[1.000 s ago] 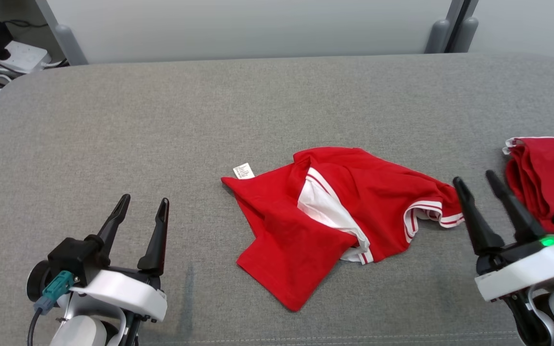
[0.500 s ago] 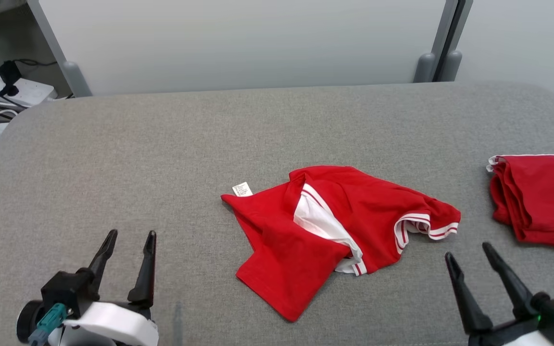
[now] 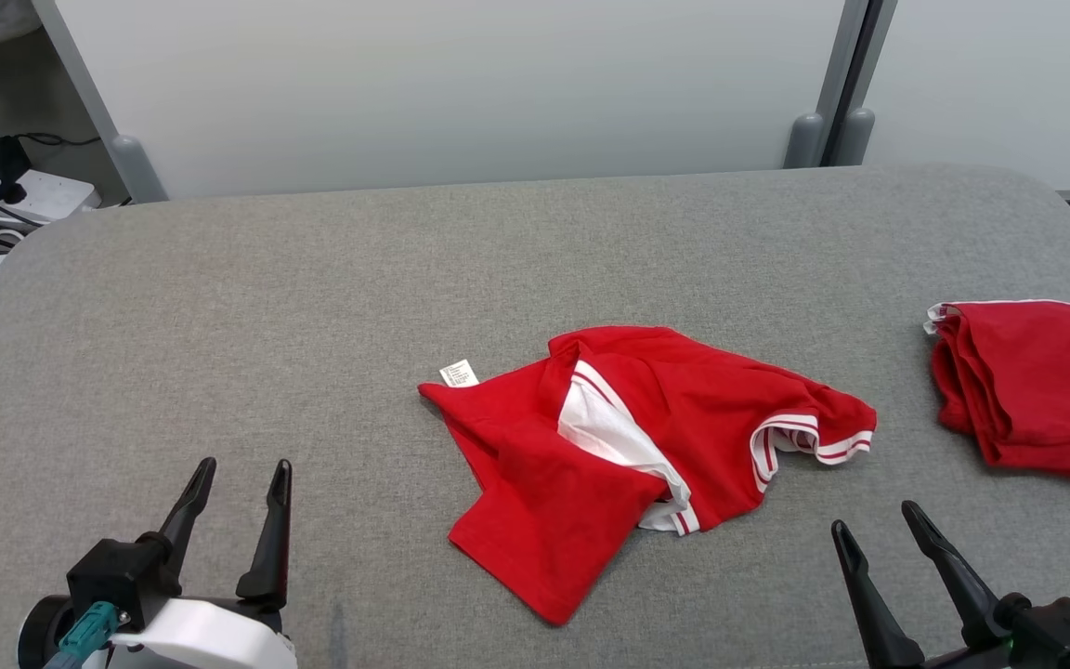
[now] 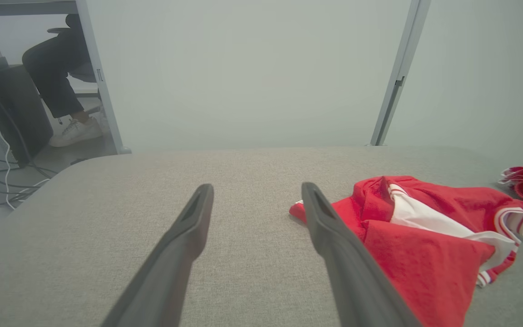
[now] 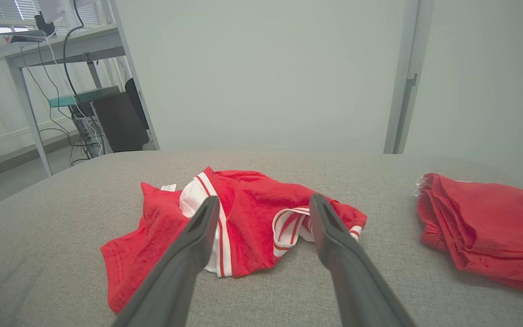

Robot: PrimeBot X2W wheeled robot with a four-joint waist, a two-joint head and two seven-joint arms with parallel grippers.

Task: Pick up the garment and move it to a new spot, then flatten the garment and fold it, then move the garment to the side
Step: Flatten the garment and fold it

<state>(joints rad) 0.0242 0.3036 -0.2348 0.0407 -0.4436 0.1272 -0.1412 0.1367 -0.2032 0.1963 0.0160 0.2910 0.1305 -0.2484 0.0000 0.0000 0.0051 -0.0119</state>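
when reaching for the pick-up, aim for the outer edges, not the bunched middle.

red garment (image 3: 646, 446) crumpled near the middle of grey padded table (image 3: 312, 307), folded over on itself, white inner panel (image 3: 605, 427) showing. small white label (image 3: 458, 373) at its far-left corner, striped cuff (image 3: 809, 437) at its right end.

left gripper (image 3: 245, 465) low at near-left, fingers spread, nothing between them, well apart from the cloth. right gripper (image 3: 874, 517) at near-right, fingers likewise spread and empty, near the cuff end but not touching. second red piece (image 3: 1027, 381), folded, at far right of the table, apart from the target.

step in hand, by judgement: first pick-up, not yet begun.

notes for doing it well:
- take two holds far apart, left at the label corner, right at the striped cuff, so the cloth opens out on lifting rather than balling up.
- come in low and shallow, one finger sliding under the edge; likely soft table cover, so avoid digging the tips in.
- close fully before lifting; thin knit probably slips from a half pinch.
- raise both sides evenly, keep light tension between them.
- set down on bare grey, clear of the folded piece at right.
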